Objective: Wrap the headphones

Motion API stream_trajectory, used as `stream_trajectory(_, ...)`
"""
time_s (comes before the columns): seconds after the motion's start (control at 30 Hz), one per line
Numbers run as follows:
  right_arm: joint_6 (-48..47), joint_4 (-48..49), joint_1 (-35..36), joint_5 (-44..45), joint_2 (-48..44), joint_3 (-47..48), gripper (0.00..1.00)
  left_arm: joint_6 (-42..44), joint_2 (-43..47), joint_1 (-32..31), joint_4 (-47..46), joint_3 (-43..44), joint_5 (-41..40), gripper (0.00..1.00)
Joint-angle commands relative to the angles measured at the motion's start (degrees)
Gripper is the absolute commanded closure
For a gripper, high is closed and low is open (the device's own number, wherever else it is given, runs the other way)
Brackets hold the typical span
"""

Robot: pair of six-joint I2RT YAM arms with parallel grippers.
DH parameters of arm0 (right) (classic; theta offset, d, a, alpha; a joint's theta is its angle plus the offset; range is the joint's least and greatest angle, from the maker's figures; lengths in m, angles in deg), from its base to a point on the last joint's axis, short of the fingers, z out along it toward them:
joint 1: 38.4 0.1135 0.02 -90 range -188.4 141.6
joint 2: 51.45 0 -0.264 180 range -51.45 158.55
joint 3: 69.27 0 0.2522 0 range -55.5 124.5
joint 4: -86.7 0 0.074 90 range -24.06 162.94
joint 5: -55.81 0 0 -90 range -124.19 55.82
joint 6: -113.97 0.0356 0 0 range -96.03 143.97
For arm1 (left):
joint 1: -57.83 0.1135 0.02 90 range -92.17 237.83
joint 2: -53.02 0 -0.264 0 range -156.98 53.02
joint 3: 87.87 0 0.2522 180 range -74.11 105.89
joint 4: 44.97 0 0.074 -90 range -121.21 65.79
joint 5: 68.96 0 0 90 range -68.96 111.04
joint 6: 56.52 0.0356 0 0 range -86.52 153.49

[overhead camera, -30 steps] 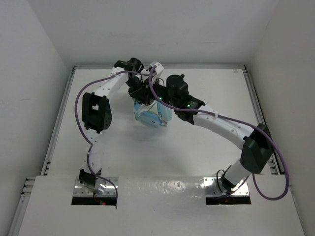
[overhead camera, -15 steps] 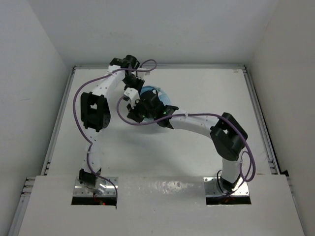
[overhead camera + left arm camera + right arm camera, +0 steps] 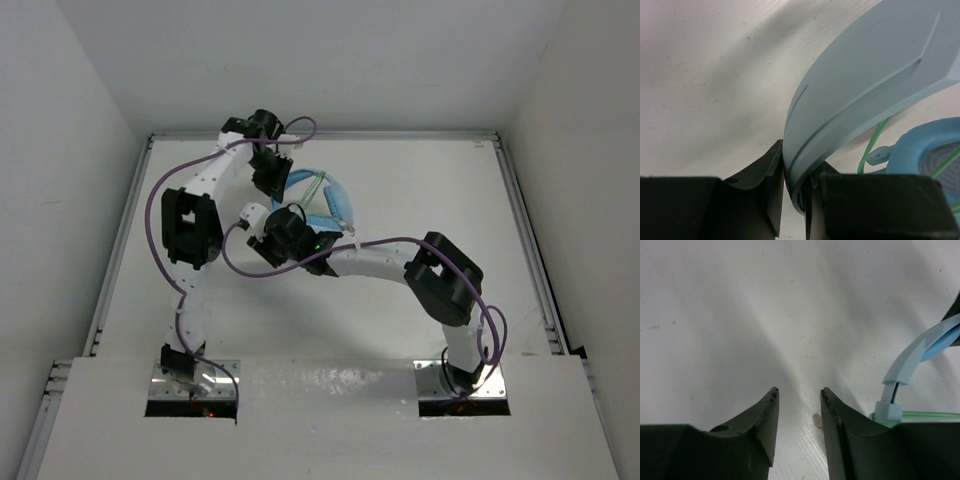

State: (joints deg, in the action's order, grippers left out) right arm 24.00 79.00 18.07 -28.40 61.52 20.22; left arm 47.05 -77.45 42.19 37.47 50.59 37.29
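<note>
Lowered toward the tabletop (image 3: 430,270), the right pincer (image 3: 799,394) now stands partly parted, empty; the headphones (image 3: 336,204) lie just beside it, near the far edge; the left pincer (image 3: 796,175) is clamped on their headband (image 3: 855,80).

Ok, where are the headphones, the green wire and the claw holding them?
headphones (image 3: 865,85), left wrist view, on the wide light blue headband.
green wire (image 3: 874,141), left wrist view, on the thin stretch below the headband.
left gripper (image 3: 794,167), left wrist view, midway between the fingertips pinching the headband.
</note>
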Motion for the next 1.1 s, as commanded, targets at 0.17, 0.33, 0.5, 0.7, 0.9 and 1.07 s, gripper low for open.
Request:
stream_trajectory(0.17, -2.41, 1.58, 0.57, 0.2, -3.63, -0.05, 0.53, 0.33, 5.93, 0.52, -1.45, -0.6, 1.77, 1.0)
stream_trajectory(0.33, -2.93, 0.45, 1.62, -9.26, -7.14, -1.81, 0.28, -1.52, 5.41, 1.05, -3.73, -0.43, -0.87, 1.0)
stream_trajectory(0.5, 1.53, -0.36, 2.6, -15.27, -11.09, -4.26, 0.01, -2.4, 5.41, 1.4, -6.36, -0.6, -3.85, 1.0)
stream_trajectory(0.7, 4.62, 2.99, 2.6, -15.72, -16.99, -5.41, 0.01, -2.05, 5.32, 1.58, -7.86, -2.44, -4.03, 1.0)
stream_trajectory(0.9, 6.73, 4.57, 1.46, -8.25, -22.87, -5.59, 0.01, -3.1, 5.05, 3.94, -7.78, -3.41, -0.52, 1.0)
stream_trajectory(1.07, 15.06, 3.43, -6.88, -9.99, -27.53, -5.93, 0.01, -3.45, 6.28, 6.14, -7.95, -3.42, 1.24, 1.0)
